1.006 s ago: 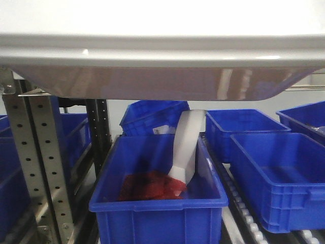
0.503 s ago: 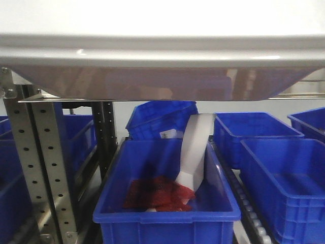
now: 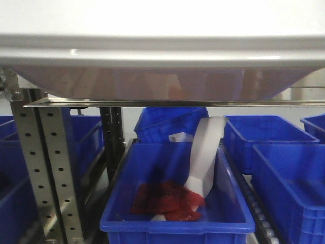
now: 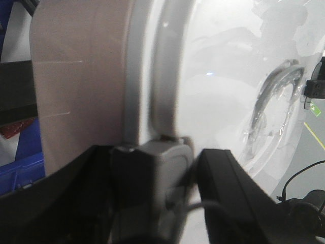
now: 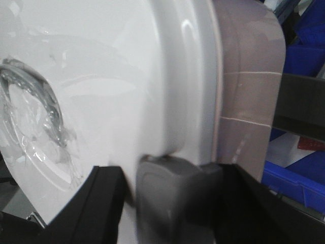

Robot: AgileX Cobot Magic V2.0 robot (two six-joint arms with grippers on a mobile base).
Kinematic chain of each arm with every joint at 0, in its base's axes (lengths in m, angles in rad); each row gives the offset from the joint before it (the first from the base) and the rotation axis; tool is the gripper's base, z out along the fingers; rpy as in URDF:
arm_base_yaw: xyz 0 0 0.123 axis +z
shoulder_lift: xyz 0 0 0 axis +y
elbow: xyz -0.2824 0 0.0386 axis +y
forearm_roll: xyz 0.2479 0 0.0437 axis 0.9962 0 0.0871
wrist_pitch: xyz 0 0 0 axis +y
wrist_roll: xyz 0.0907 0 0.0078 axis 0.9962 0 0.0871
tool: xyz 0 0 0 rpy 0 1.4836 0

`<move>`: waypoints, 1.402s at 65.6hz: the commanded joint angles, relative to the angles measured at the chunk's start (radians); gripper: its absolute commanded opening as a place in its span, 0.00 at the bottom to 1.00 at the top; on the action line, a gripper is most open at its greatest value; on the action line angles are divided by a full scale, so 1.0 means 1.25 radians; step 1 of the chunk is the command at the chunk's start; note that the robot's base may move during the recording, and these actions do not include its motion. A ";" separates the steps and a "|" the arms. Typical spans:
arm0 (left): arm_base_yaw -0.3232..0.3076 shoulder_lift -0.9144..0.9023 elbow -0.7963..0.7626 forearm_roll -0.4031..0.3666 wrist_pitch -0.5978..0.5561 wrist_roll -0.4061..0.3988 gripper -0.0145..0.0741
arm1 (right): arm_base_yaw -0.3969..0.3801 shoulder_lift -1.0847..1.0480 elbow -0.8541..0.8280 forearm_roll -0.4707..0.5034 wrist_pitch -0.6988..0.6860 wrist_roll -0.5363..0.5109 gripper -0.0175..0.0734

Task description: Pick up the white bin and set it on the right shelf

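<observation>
The white bin [image 3: 162,84] fills the top of the front view, with its white rim above and its pinkish wall below. A steel rail of the right shelf [image 3: 177,103] runs edge-on just under the bin's bottom; I cannot tell whether they touch. My left gripper [image 4: 162,162] is shut on the grey latch [image 4: 170,173] at the bin's rim, with the bin's wall [image 4: 76,76] to the left and its lid [image 4: 228,76] to the right. My right gripper [image 5: 175,178] is shut on the grey latch [image 5: 172,198] at the opposite rim, beside the lid's taped window [image 5: 35,117].
Perforated steel uprights [image 3: 45,168] stand at the left below the rail. A blue bin [image 3: 172,203] holding red material and a white curved piece [image 3: 205,152] sits low in the middle. More blue bins [image 3: 289,173] stand on roller tracks to the right and behind.
The rack and blue bins have shifted right and down in the front view. The steel rail has come fully into view under the bin. The bin stays held.
</observation>
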State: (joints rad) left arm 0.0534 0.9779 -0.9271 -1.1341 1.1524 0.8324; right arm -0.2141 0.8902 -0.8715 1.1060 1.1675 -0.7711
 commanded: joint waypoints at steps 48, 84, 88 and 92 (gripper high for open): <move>-0.015 -0.016 -0.026 -0.137 0.035 0.011 0.40 | 0.007 -0.012 -0.023 0.127 0.091 -0.010 0.57; -0.015 -0.016 -0.026 -0.137 0.035 0.011 0.40 | 0.007 -0.012 -0.023 0.137 0.076 -0.010 0.57; -0.015 -0.016 -0.026 -0.137 0.035 0.011 0.40 | 0.007 -0.012 -0.023 0.143 0.075 -0.010 0.57; -0.015 -0.016 -0.026 -0.142 0.036 0.011 0.40 | 0.007 -0.012 -0.023 0.146 0.075 -0.010 0.57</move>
State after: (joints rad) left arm 0.0534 0.9779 -0.9271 -1.1379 1.1465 0.8342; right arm -0.2141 0.8902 -0.8715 1.1100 1.1675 -0.7711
